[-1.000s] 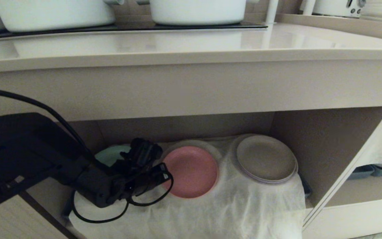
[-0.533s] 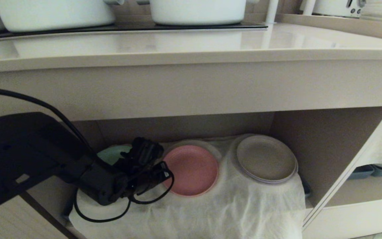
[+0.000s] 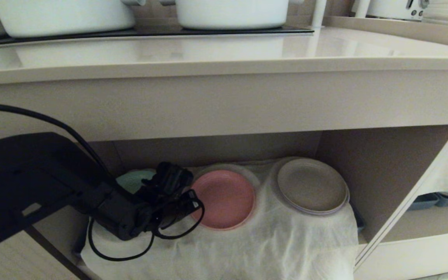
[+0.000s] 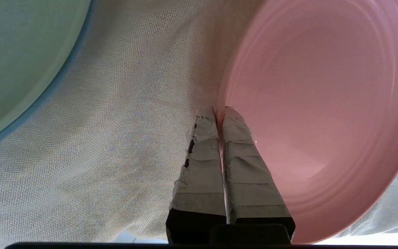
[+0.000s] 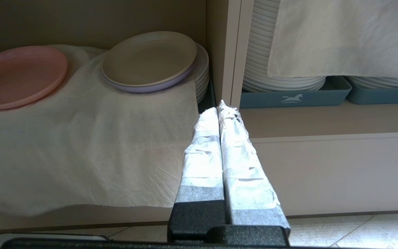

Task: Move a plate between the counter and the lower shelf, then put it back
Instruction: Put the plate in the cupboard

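Note:
The pink plate (image 3: 228, 198) lies on the white cloth (image 3: 270, 241) in the lower shelf (image 3: 379, 171), between a green plate and a grey-brown one. My left gripper (image 3: 190, 203) reaches in from the left and is shut on the pink plate's near-left rim. In the left wrist view the two taped fingers (image 4: 202, 155) pinch the thin rim of the plate (image 4: 323, 103) between them, over the cloth. The counter (image 3: 224, 50) runs above the shelf. My right gripper (image 5: 219, 107) is shut on nothing, low in front of the shelf divider, with the plate (image 5: 16, 74) well off to its side.
A green plate (image 3: 132, 181) sits behind the left arm, and a grey-brown plate (image 3: 311, 184) tops a stack at the shelf's right. Two white pots (image 3: 231, 13) stand on the black hob. Blue-grey trays (image 5: 294, 97) of white plates fill the neighbouring shelf.
The left gripper and the pink plate's rim have shifted very slightly toward the back of the shelf. The grip on the rim is unchanged.

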Robot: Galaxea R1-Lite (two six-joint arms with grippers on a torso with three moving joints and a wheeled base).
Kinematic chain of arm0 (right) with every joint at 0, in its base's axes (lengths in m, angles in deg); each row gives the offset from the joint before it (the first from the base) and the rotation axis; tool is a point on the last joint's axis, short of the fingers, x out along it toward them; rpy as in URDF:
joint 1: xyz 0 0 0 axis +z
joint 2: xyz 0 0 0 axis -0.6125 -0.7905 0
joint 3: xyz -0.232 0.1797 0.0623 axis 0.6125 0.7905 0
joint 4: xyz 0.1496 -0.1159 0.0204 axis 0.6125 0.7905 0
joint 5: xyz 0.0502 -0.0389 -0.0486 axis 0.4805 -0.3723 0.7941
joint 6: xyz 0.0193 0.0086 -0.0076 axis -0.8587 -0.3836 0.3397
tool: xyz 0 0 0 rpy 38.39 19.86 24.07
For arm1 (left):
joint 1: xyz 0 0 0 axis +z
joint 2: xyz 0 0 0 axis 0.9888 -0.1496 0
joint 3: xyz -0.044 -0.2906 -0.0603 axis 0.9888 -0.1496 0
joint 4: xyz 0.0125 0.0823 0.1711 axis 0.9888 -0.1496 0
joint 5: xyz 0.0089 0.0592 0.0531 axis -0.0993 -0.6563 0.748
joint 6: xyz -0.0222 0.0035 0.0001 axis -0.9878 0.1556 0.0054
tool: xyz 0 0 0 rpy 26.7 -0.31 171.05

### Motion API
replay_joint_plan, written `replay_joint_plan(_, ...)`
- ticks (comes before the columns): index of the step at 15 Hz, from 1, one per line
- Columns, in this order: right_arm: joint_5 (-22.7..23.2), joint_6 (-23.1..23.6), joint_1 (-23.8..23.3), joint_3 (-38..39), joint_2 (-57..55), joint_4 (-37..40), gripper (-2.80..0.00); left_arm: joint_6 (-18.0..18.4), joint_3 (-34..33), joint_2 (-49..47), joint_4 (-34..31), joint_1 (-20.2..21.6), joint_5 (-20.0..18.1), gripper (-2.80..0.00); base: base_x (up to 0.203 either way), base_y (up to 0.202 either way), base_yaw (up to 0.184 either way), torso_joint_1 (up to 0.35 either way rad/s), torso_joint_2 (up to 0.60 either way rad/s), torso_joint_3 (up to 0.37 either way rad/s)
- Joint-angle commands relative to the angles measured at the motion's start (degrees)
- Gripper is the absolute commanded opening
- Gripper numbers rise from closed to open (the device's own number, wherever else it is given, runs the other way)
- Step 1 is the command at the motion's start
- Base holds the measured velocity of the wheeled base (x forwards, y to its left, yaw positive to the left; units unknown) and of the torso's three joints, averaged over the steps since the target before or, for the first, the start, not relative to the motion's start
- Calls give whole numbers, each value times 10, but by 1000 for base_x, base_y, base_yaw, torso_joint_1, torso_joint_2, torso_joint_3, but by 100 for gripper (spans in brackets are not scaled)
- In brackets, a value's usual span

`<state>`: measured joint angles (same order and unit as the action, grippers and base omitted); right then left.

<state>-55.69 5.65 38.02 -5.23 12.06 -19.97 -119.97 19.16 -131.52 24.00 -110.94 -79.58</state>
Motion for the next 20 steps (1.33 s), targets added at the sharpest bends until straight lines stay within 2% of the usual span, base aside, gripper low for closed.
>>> replay_joint_plan(1,0,0,0,0,-1,0,-280,-3,0,0,2,0,1,-280,0,0,0,0,0,0)
replay_joint_plan(9,0,0,0,0,-1,-1,-280,-3,4,-3,3,-1,1,-280,0,0,0,0,0,0)
replay_joint_plan(10,0,0,0,0,-1,0,-280,-2,3,-5,2,-1,1,0,0,0,0,0,0,0)
replay_joint_plan(14,0,0,0,0,-1,0,-280,-3,4,-3,5,-1,2,0,0,0,0,0,0,0)
replay_joint_plan(16,0,0,19,0,-1,0,-280,-3,3,-2,5,-1,2,0,0,0,0,0,0,0)
replay_joint_plan(18,0,0,0,0,-1,0,-280,-3,3,0,5,-1,8,0,0,0,0,0,0,0)
replay_joint_plan(20,0,0,0,0,-1,0,-280,-3,1,2,5,-1,11,0,0,0,0,0,0,0)
